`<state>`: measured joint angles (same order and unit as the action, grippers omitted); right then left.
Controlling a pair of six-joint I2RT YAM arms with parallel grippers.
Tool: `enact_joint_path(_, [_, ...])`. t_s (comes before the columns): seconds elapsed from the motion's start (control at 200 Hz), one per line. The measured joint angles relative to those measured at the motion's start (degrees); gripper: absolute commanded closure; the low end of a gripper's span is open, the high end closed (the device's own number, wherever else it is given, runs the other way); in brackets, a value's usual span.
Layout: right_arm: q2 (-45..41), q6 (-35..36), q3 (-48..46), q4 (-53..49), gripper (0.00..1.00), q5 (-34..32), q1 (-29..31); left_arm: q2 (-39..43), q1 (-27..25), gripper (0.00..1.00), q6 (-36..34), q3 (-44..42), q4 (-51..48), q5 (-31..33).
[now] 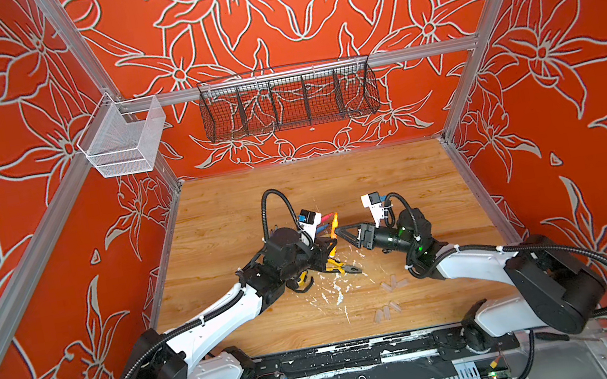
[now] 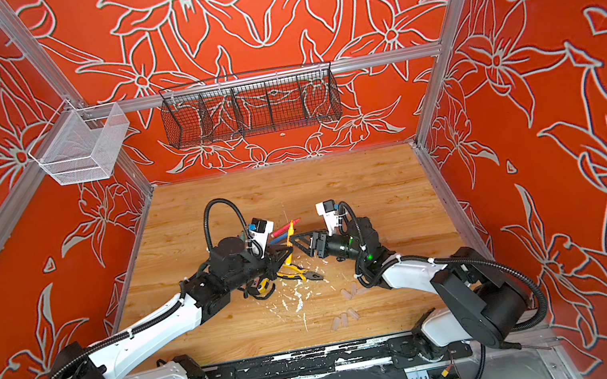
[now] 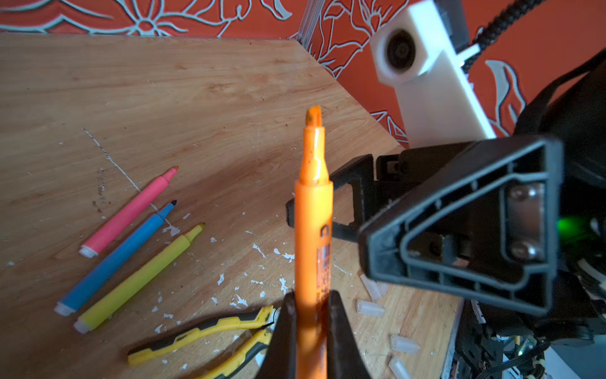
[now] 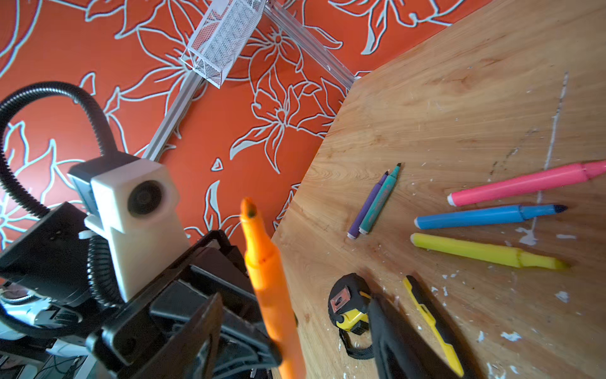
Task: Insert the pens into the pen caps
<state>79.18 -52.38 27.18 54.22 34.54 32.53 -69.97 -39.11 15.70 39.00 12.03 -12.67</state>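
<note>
- Left gripper point(image 3: 310, 308) is clamped on the orange pen point(image 3: 313, 229), pinching it low on the barrel, bare tip raised clear of the counter point(image 3: 164, 98).
- Right gripper point(image 1: 341, 233) faces it with jaws spread, fingertips just beside the orange barrel, and I can see nothing held in them.
- Pink pen point(image 3: 128, 213), blue pen point(image 3: 114, 259) and yellow pen point(image 3: 137, 279) lie side by side on the wood, all uncapped.
- Purple pen point(image 4: 367, 206) and green pen point(image 4: 380, 200) lie touching each other, apart from that trio.
- Clear pen caps point(image 1: 392, 283) sit loose in two small clusters near the right arm.
- Yellow-and-black pliers point(image 3: 203, 331) and a tape measure point(image 4: 347, 305) rest below the left gripper, among white flecks point(image 3: 239, 298).
</note>
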Motion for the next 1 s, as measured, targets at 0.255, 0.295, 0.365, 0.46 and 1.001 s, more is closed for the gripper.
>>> enact_joint_path(0.255, [1.5,1.2,0.8,0.0,0.49,0.0,1.0,-1.1,-1.1,1.00,-1.8,0.7,-1.4,-0.4])
enact_joint_path(0.295, [2.3,1.3,1.2,0.0,0.53,0.0,1.0,-1.1,-1.8,1.00,-2.3,0.7,-1.5,-0.4])
enact_joint_path(0.365, [3.1,1.1,1.3,-0.2,0.56,0.0,1.0,-1.0,-2.9,1.00,-3.0,0.7,-1.9,-0.4])
enact_joint_path(0.46, [3.3,1.2,1.3,-0.8,0.64,-0.1,1.0,-0.9,-3.5,1.00,-3.4,0.7,-2.3,-0.2])
enact_joint_path(1.001, [-3.3,4.4,1.4,-8.8,0.90,-3.7,1.4,-1.4,-3.8,1.00,-4.2,1.9,-2.9,2.0])
